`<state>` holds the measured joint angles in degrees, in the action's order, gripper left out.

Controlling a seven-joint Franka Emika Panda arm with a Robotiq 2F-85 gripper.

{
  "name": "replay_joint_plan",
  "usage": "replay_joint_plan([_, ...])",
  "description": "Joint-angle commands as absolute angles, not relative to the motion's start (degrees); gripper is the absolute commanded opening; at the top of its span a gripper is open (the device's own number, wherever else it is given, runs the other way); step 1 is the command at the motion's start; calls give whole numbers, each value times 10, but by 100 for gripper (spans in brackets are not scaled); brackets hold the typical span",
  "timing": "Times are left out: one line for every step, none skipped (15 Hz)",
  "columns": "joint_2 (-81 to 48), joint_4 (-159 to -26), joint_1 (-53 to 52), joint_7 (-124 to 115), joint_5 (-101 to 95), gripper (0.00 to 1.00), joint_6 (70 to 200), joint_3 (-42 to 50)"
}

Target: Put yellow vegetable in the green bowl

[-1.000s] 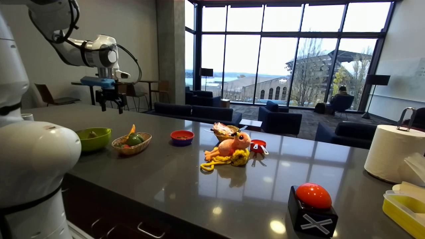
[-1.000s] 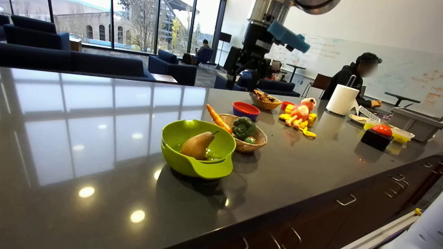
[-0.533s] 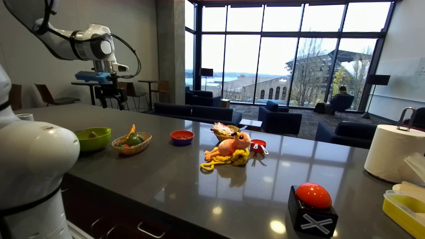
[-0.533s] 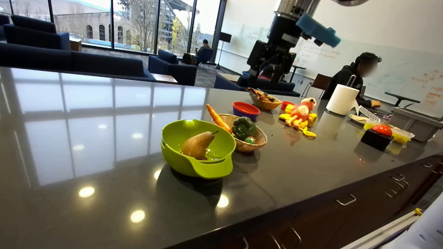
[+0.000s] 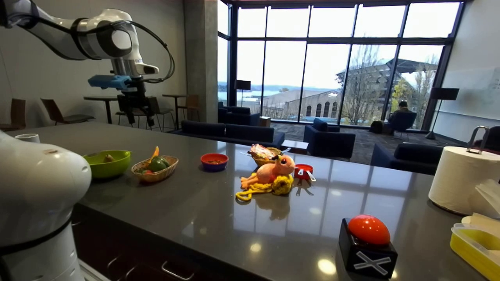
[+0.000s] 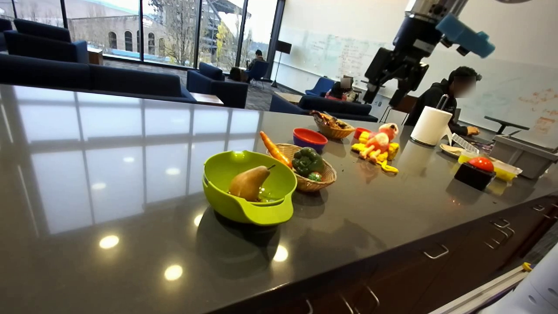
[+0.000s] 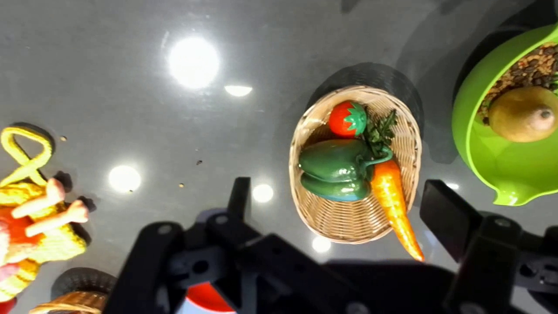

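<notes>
The wide lime-green bowl stands on the dark counter in both exterior views [image 5: 117, 168] [image 6: 231, 209] and at the right edge of the wrist view [image 7: 505, 165]. A yellowish-brown pear rests inside it [image 6: 248, 185], seen also in the wrist view [image 7: 521, 115]. No other yellow fruit or vegetable shows. My gripper hangs high above the counter, empty, in both exterior views [image 5: 141, 122] [image 6: 383, 99]. In the wrist view its fingers [image 7: 338, 196] are spread wide. Nothing is between them; a basket with vegetables lies far below. The gripper touches nothing.
The wicker basket [image 7: 320, 224] beside the bowl holds an orange carrot [image 7: 392, 205], a green pepper [image 7: 333, 168] and a tomato [image 7: 342, 118]. A red and purple bowl [image 6: 310, 138], plush toy [image 6: 378, 144], paper towel roll [image 6: 431, 125] and red button [image 6: 481, 164] stand farther along.
My gripper has moved right in the second exterior view, away from the green bowl, staying high and empty. The pear, bowl and basket have not moved.
</notes>
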<state>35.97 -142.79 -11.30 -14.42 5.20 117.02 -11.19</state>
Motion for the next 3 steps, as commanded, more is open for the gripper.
replay_joint_plan([380, -1437, -100, -133, 56, 100, 1160, -110])
replay_joint_plan([396, -1446, -97, -128, 57, 100, 1157, -105])
replay_joint_plan([408, -1453, -96, -125, 57, 100, 1155, -102])
